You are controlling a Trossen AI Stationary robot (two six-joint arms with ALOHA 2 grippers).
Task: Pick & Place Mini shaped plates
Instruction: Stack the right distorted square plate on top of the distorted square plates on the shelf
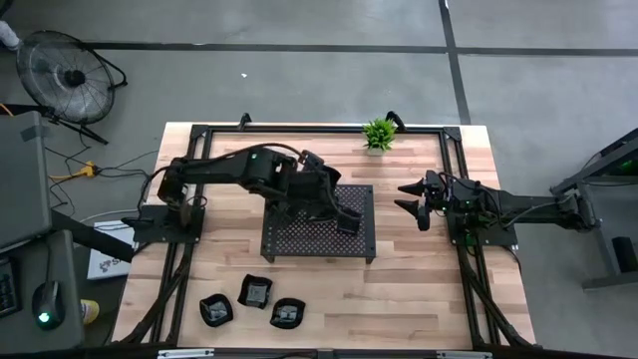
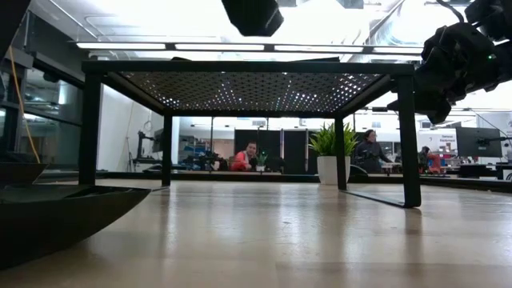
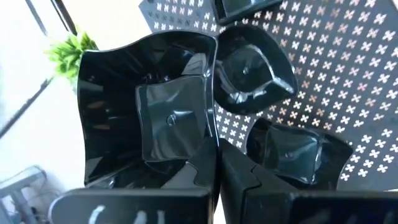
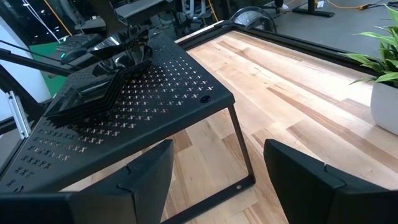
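My left gripper is over the black perforated tray, shut on a square wavy-rimmed black plate. This plate also shows in the right wrist view. Under it on the tray lie a leaf-like plate, a square plate and another at the right side. Three more plates rest on the table near its front left. My right gripper is open and empty beside the tray's right side. My left gripper pinches the square plate's rim between its two fingers, at one side edge near a corner. The fingers come from above, slanting down. The plate sits tilted over the tray, above the other plates; I cannot tell if it is fully clear of them.
The tray stands on thin legs above the wooden table. A small green plant stands at the far edge. A black frame borders the table. A plate lies close to the low camera.
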